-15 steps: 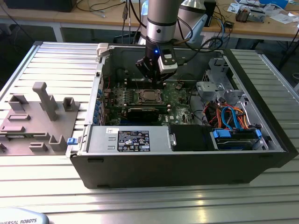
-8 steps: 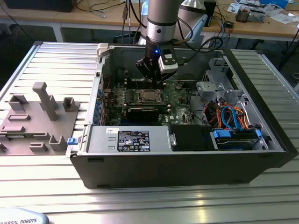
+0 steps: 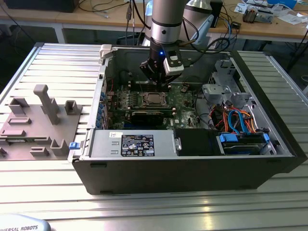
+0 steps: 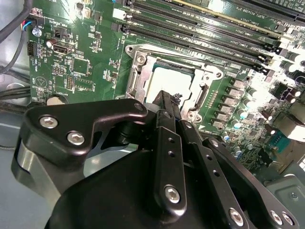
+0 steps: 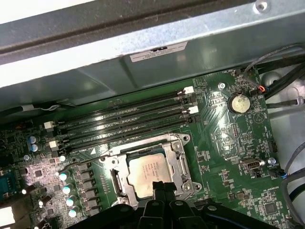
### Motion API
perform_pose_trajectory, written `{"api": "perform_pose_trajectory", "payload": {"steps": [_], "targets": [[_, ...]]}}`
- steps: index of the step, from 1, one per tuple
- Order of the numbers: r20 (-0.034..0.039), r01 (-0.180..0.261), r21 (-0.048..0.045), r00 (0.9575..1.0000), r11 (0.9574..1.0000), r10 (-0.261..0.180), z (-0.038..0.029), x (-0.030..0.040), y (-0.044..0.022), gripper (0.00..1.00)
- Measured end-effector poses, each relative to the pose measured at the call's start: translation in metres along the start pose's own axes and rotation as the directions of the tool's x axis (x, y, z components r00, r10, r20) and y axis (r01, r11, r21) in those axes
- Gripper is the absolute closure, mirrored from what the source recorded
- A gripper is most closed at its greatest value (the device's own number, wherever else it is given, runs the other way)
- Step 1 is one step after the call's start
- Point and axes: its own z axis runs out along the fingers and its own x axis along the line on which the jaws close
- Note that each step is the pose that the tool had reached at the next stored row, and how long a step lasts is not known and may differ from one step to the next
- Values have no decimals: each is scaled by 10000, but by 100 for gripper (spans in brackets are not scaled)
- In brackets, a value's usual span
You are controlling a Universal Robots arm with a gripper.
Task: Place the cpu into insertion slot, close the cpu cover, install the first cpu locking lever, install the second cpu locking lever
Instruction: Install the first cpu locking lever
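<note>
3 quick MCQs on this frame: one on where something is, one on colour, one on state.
1. Where is the cpu?
A. In the insertion slot
B. On the grey fixture plate
C. Held above the case

2. What colour is the motherboard?
A. Blue
B. Green
C. Red

3. How does the cpu cover stand?
A. Removed from the case
B. Upright
C. Down flat, framing the chip

Answers:
1 A: in both wrist views its metal top sits within the socket rim.
2 B: green shows around the socket.
3 C: the silvery frame lies around the chip, with the gripper just above.
</note>
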Motion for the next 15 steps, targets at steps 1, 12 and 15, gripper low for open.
{"api": "perform_pose_trajectory", "payload": {"steps": [1, 12, 15], "targets": [[1, 22, 0, 10000, 10000, -22, 0, 0, 0, 89], [4, 221, -1, 9998, 9998, -221, 0, 0, 0, 89], [5, 279, -1, 9996, 9996, -279, 0, 0, 0, 89]]}}
